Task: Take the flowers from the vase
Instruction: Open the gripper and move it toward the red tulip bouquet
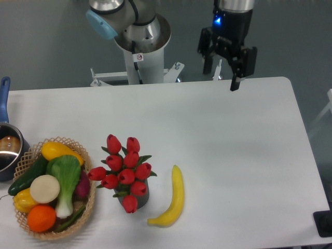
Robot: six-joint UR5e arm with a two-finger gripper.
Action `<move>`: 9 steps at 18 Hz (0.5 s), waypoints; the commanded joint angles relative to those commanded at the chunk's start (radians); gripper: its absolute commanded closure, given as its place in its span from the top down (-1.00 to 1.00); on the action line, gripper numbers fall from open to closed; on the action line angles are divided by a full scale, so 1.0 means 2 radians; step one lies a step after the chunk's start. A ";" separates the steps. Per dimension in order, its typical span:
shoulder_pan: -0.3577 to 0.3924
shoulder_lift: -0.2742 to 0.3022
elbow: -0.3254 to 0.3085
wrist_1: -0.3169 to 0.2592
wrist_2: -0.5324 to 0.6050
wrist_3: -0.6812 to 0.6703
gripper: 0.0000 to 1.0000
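While the flowers (124, 171) sit bunched in the vase (139, 197) near the front edge of the table (233, 155), nothing has hold of them yet; the red buds spread wider than the vase and hide most of it, so only a dark strip of its wall shows below them. Just right of the vase lies a banana (174, 199), close but apart from it; left of the vase stands a woven basket (31, 155) of vegetables, its rim near the outermost buds; further left of the vase, at the table's edge, part of a pot (8, 150) shows.

The pincer (222, 80) hangs well apart from the vase, up and to the right of it beyond the far edge of the table, its 2 fingers spread and holding nothing.

The step in hand looks to be the approach; to do it well the arm would best cross to a spot straight above the vase, with the fingers wide; the bound stems are the firm part, though the heads cover them from above, so the grip probably has to close low around the bunch; a straight upward pull should keep the vase from tipping toward the banana or the basket.
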 joint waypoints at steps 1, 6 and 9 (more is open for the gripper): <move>0.000 -0.001 -0.004 0.009 -0.018 -0.026 1.00; 0.002 -0.005 -0.019 0.041 -0.069 -0.103 1.00; 0.001 -0.007 -0.018 0.051 -0.098 -0.160 1.00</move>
